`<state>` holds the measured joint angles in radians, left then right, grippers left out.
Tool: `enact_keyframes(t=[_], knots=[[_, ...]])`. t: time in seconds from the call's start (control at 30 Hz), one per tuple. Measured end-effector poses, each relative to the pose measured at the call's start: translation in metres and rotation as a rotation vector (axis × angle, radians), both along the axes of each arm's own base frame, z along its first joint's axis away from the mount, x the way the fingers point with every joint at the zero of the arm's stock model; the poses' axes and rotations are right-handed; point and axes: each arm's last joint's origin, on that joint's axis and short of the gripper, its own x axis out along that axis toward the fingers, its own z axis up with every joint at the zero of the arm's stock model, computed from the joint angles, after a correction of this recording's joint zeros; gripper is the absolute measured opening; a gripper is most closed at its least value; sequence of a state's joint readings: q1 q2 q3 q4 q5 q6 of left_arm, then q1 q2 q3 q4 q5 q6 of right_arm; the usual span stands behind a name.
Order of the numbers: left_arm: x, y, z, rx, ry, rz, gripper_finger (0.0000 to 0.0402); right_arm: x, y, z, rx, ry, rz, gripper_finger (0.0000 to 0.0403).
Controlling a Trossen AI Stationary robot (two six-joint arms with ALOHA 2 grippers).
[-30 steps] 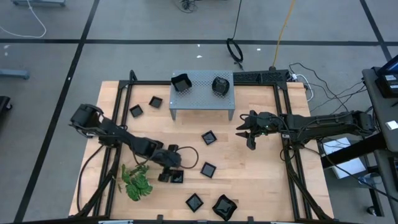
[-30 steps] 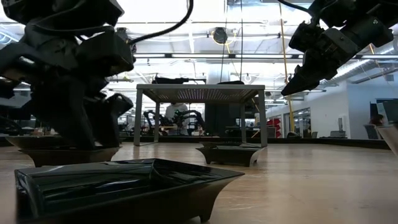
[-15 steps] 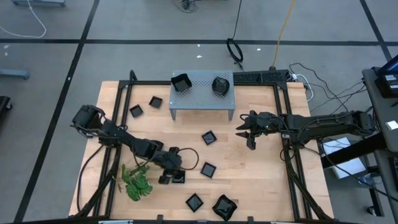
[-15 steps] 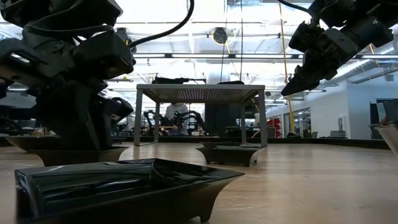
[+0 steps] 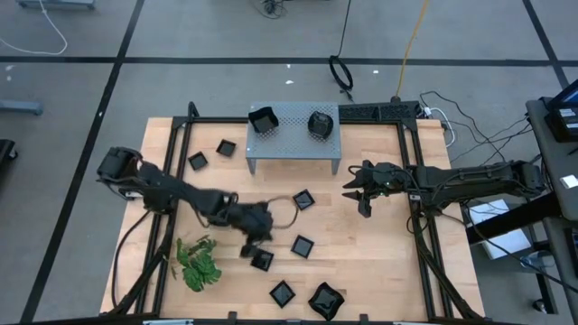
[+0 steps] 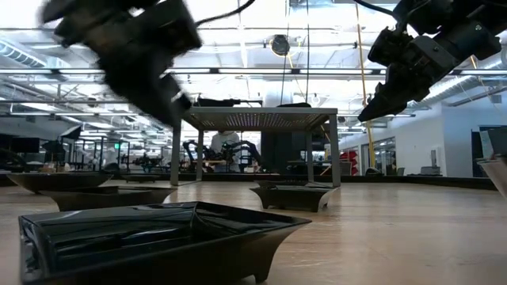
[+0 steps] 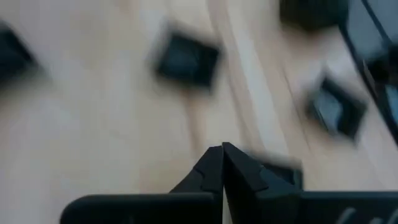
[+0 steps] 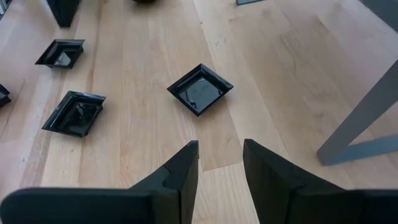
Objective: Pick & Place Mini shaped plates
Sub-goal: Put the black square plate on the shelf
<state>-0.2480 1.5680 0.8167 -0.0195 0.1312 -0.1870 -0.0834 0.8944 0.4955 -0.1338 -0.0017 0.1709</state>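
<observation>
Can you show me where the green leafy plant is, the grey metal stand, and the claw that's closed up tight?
green leafy sprig (image 5: 199, 264): high view, on its middle leaves.
grey perforated stand (image 5: 291, 135): high view, on the bare top between the two plates.
left claw (image 7: 222, 168): left wrist view, where its shut fingertips meet.

Robotics lab: framed workbench (image 5: 271, 226), open-plan hall behind.

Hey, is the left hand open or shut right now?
Shut and empty: in the left wrist view the left hand has its two dark fingers pressed together, nothing between them.
</observation>
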Motion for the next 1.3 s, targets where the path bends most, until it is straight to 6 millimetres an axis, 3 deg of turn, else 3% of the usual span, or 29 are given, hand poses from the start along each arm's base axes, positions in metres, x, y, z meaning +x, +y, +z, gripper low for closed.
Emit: enact_keyframes(t=[0.3,0.37,0.47,0.6,0.83,0.93,1.3], knots=[[0.015,0.096,0.103,0.244,-0.226,0.249,0.0004,0.000,0.000,0.000,0.000,0.002,0.000,0.0116],[0.013,0.118,0.117,0.236,-0.236,0.274,0.0008,0.000,0.000,0.000,0.000,-0.001,0.000,0.0116],[0.007,0.135,0.121,0.075,-0.192,0.241,0.0008,0.000,0.000,0.000,0.000,0.004,0.000,0.0116],[-0.003,0.122,0.096,-0.114,-0.035,0.079,0.0005,0.000,0.000,0.000,0.000,0.001,0.000,0.0116],[-0.025,0.080,0.036,-0.120,0.167,-0.073,0.0049,0.000,0.000,0.000,0.000,0.000,0.000,0.0116],[-0.031,0.069,0.018,-0.095,0.175,-0.092,0.0072,0.000,0.000,0.000,0.000,0.000,0.000,0.0116],[-0.028,0.029,-0.011,-0.041,0.051,-0.164,0.0160,0.000,0.000,0.000,0.000,-0.001,0.000,0.0116]])
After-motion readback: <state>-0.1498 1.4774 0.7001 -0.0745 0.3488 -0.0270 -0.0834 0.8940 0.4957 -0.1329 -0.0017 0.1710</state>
